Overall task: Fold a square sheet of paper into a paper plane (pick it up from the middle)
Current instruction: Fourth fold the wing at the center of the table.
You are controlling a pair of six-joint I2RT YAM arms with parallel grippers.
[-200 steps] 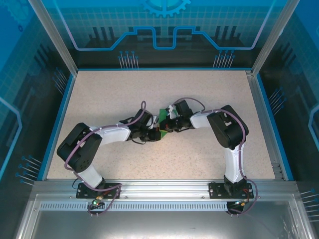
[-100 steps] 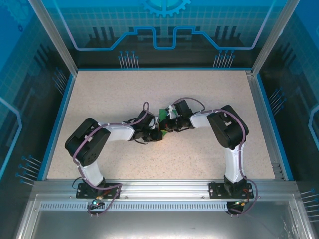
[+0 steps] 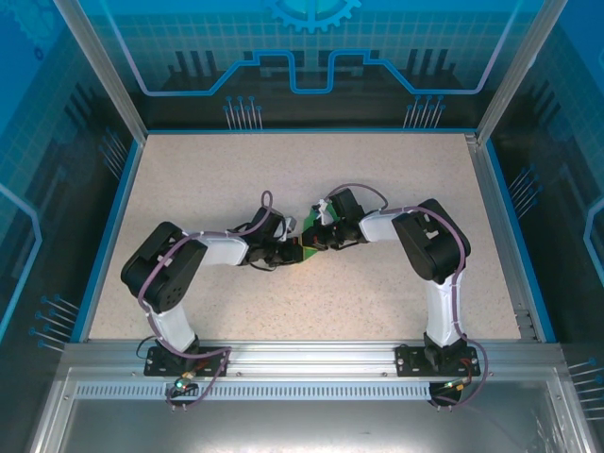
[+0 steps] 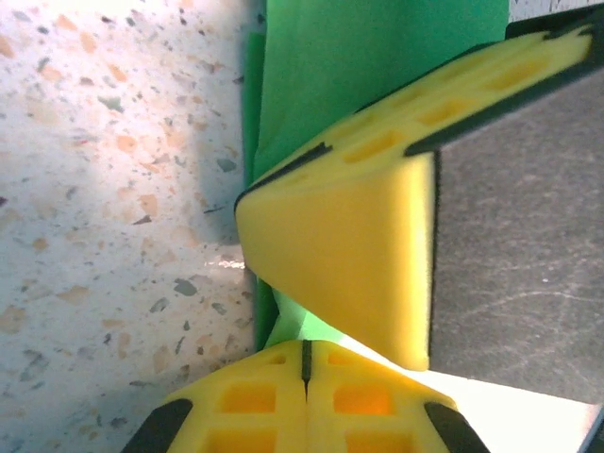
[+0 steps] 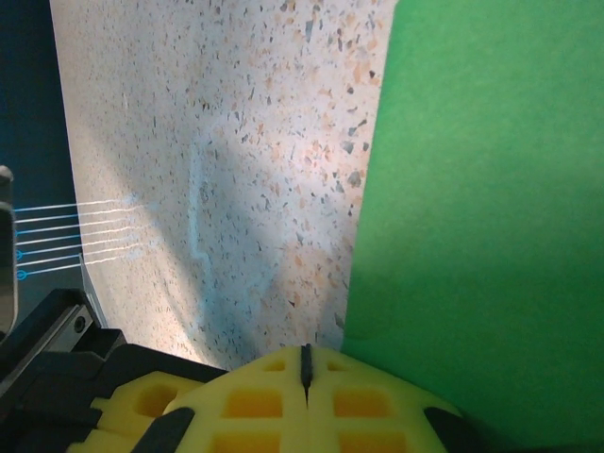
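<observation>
The left arm [image 3: 203, 253] is seen stretched low across the speckled table [image 3: 189, 179] towards the middle. The left gripper [image 3: 294, 251] is brought right up to the centre, and in its wrist view its yellow pads are pressed together with just a thin seam between them. The square sheet of paper [image 3: 310, 224] is found at the middle of the table, between the two wrists and largely covered by them. In the left wrist view a creased green edge is seen running down to the closed tips. Whether it is actually nipped there cannot be told. A yellow finger [image 4: 349, 274] of the right gripper [image 3: 316, 241] is laid over the green just above. That gripper is closed too, pads together, with the sheet's straight edge reaching its tip and no clear hold to be made out. The right arm [image 3: 429, 245] is bent inwards to the middle of the table.
</observation>
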